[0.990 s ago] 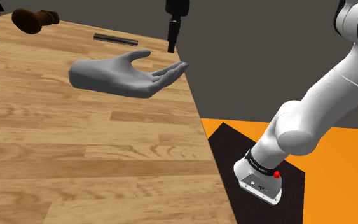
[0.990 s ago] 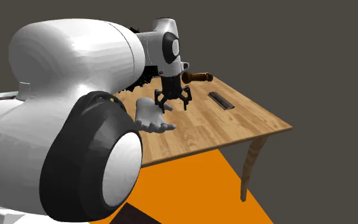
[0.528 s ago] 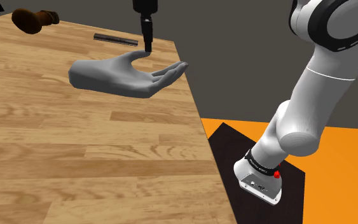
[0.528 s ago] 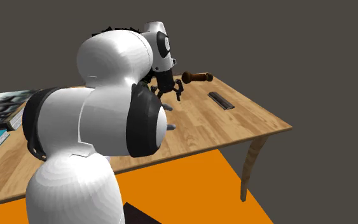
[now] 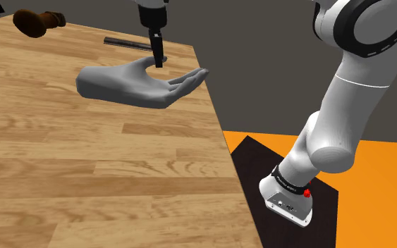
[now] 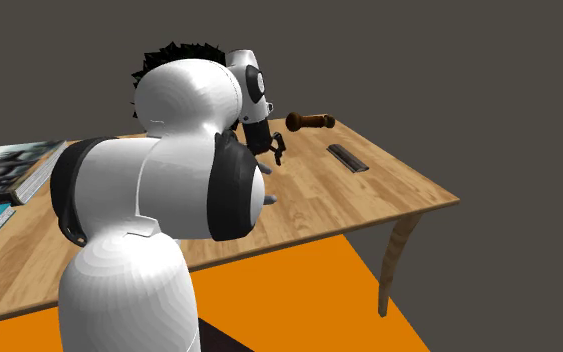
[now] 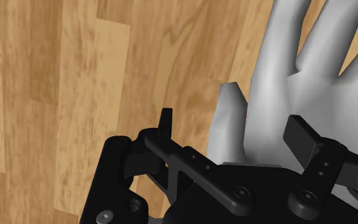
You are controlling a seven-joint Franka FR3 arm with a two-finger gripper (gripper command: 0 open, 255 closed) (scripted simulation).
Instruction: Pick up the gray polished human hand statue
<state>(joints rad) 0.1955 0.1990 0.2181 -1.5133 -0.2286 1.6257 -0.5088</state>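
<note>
Since half a second ago, the arm has carried the gripper (image 5: 159, 58) lower and further in over the desk (image 5: 84, 176). It now hangs directly above the thumb of the gray hand statue (image 5: 130, 83).

The statue lies palm up near the desk's far corner. Its fingertips point at the edge on the stand's side and nearly reach it.

In the wrist view, the two black fingers (image 7: 165, 121) stand apart and grip nothing. The statue's thumb sits between them, and the other finger hovers over the palm rather than beside it.

Three things could go wrong from here. That finger may land on the palm and stop the descent. A pinch on the smooth, tapering thumb alone may slip as the statue is lifted. A sideways push could also slide the statue over the nearby edge.
</note>
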